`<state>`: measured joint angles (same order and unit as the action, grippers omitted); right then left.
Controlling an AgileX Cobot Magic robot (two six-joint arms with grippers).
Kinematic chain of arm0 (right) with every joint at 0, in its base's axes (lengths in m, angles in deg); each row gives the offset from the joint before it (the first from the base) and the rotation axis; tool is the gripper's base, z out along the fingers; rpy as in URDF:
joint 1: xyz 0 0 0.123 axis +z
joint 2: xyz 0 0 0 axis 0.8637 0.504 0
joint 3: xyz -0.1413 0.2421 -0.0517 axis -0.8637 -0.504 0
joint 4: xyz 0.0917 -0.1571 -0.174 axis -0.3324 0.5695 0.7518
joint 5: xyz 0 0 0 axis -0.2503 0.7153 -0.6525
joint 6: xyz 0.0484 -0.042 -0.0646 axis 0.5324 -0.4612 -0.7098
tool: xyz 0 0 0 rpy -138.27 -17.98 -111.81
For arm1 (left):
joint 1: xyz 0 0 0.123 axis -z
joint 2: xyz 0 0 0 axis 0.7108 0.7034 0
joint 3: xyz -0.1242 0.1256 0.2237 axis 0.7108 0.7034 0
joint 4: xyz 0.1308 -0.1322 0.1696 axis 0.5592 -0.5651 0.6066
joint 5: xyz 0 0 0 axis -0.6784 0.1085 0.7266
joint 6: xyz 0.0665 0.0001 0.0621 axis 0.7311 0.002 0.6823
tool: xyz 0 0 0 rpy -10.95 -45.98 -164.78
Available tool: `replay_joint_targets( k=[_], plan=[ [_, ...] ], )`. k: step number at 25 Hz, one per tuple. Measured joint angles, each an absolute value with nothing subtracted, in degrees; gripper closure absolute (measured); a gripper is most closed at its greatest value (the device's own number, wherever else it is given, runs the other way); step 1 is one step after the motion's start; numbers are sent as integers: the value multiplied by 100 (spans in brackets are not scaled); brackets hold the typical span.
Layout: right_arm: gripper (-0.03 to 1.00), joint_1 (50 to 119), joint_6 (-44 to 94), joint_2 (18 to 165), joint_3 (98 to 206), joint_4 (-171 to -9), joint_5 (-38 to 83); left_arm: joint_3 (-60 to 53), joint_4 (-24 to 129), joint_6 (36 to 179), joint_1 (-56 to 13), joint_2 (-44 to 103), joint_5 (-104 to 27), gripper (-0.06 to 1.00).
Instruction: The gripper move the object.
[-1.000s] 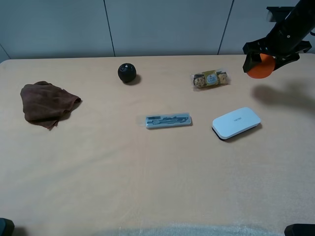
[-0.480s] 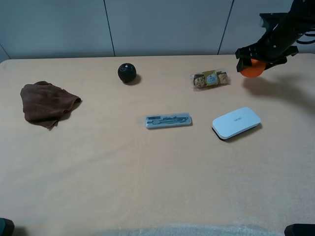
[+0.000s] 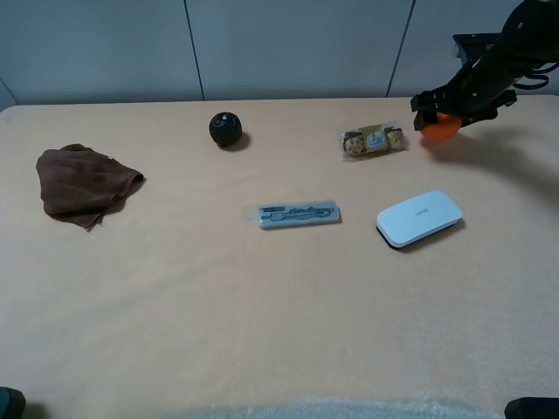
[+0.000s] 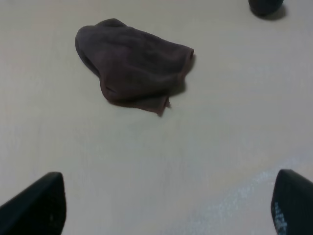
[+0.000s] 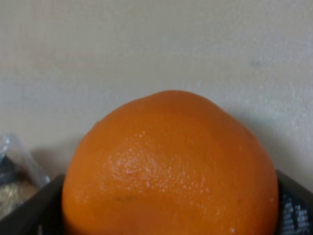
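Observation:
The orange fruit [image 3: 440, 128] is held in my right gripper [image 3: 450, 112] at the far right of the table, low over the surface just right of a snack packet [image 3: 373, 140]. In the right wrist view the orange [image 5: 168, 166] fills the frame between the two dark fingers [image 5: 34, 208]. My left gripper [image 4: 166, 208] is open and empty, its fingertips [image 4: 36, 203] wide apart over bare table near a brown cloth [image 4: 134, 66].
A black ball [image 3: 225, 129] sits at the back middle. A brown cloth [image 3: 83, 183] lies at the left. A grey flat case [image 3: 298, 214] and a white flat case [image 3: 418, 218] lie mid-table. The table's back edge meets a grey wall.
My right gripper has carried the orange leftward and down toward the table, ending close beside the snack packet. The left arm has not moved.

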<state>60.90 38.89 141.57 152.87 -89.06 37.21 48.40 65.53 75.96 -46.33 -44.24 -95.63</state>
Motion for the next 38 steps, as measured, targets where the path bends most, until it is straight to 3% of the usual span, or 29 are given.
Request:
replay_joint_targets(
  k=[22,28,38],
  plan=[
    [41,6090,3889,14164,15287,-8901,3670,4840,6553,7596,-4633,-4424,-9563,10],
    [30,6090,3889,14159,15287,-8863,3705,4840,6553,7596,-4633,-4424,-9563,10],
    [27,6090,3889,14159,15287,-8770,3793,4840,6553,7596,-4633,-4424,-9563,10]
  ],
)
